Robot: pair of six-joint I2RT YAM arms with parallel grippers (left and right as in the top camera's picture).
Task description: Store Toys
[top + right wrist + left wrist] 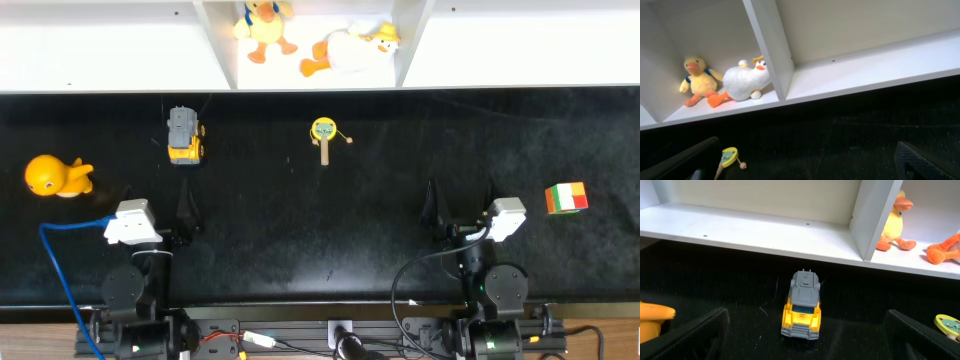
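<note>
A yellow and grey toy truck (185,135) (802,307) stands on the black table, just ahead of my left gripper (157,208) (807,347), which is open and holds nothing. A yellow rubber duck (56,176) (654,319) lies at the table's far left. A small green rattle drum on a stick (324,134) (729,157) lies near the table's middle. A coloured cube (566,198) sits at the right. My right gripper (460,208) (805,165) is held high near the front, open and empty, left of the cube.
A white shelf (120,60) runs along the back. Its middle compartment holds a yellow plush duck (264,25) (698,80) and a white plush goose (350,48) (744,81). A blue cable (62,270) loops by the left arm's base.
</note>
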